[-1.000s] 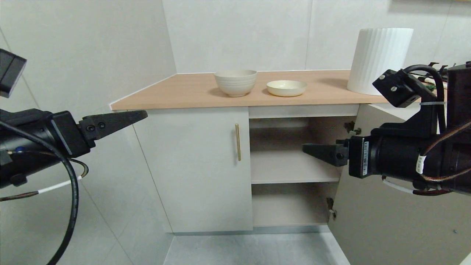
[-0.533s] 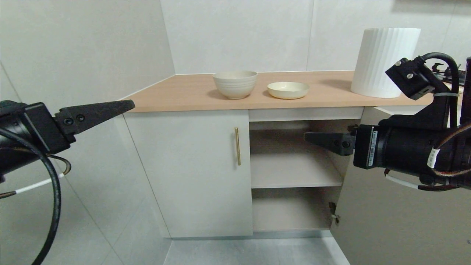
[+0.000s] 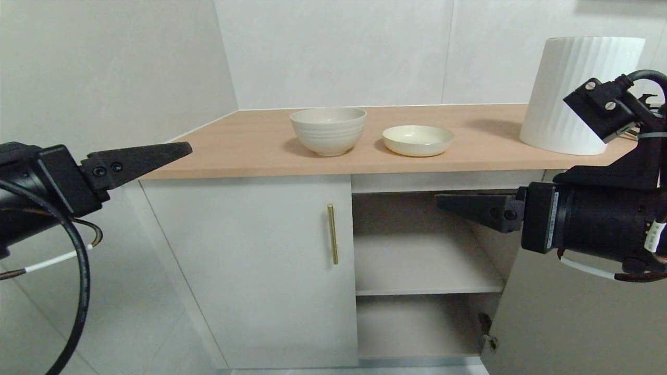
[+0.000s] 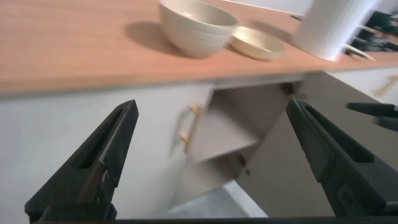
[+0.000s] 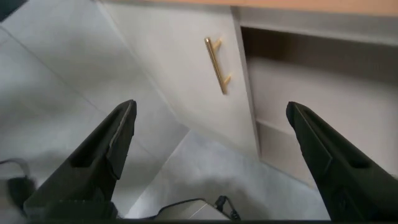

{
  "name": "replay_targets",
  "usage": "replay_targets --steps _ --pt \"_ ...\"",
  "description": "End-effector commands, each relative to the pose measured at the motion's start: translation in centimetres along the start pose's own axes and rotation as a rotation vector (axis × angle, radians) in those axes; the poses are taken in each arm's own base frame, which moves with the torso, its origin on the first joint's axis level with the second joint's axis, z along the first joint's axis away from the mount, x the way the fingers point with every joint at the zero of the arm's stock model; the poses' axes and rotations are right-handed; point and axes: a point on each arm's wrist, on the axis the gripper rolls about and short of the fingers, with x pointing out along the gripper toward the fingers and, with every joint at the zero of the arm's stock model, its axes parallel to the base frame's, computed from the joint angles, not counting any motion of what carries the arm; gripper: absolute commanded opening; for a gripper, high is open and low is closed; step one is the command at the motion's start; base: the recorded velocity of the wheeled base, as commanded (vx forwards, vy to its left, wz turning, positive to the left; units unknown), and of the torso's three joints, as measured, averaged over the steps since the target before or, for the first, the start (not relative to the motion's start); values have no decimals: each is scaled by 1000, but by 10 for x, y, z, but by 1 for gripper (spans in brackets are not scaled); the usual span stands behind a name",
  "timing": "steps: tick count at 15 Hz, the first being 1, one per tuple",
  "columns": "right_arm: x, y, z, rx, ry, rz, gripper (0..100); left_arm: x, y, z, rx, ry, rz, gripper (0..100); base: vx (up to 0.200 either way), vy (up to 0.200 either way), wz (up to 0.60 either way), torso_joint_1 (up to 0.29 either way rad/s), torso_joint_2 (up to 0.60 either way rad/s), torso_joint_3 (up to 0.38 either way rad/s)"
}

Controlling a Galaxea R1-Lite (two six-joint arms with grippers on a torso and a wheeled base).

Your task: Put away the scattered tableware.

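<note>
Since both jaws stand wide apart and empty, you hold nothing yet. Left gripper [image 3: 180, 151] hangs off countertop's [image 3: 245, 151] left corner, roughly level with ribbed bowl [image 3: 328, 130]. Right gripper [image 3: 448, 203] sits at open cabinet mouth, just under counter edge. Bowl and shallow dish [image 3: 418, 139] rest side by side, apart, on countertop. Dish lies above bare middle shelf [image 3: 417, 265], likely destination, hence right door [image 3: 563, 323] swung open. Left door shut, brass handle [image 3: 332, 234] free. White fluted container [image 3: 578, 94] far right, possibly bin, hard to tell. Your next reach likely goes up to bowl.
</note>
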Motion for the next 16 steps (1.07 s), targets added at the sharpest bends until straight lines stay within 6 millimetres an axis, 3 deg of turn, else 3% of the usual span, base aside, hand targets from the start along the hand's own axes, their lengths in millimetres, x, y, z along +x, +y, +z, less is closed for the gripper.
replay_targets --steps 1,8,11,16 --pt "-9 0 1 1 -13 18 100 0 0 -1 -1 1 1 100 200 0 0 -2 7 2" --pt "-17 1 1 -38 -27 26 100 -6 -12 0 9 -7 -58 100 0 0 0 0 0 0" --pt "-18 0 -3 -85 -21 21 100 2 -14 -5 1 24 -81 100 0 0 0 12 -54 -48" --pt "-17 -1 -4 -100 -19 17 100 25 -14 -20 -35 167 -93 100 0 0 0 102 -341 -286"
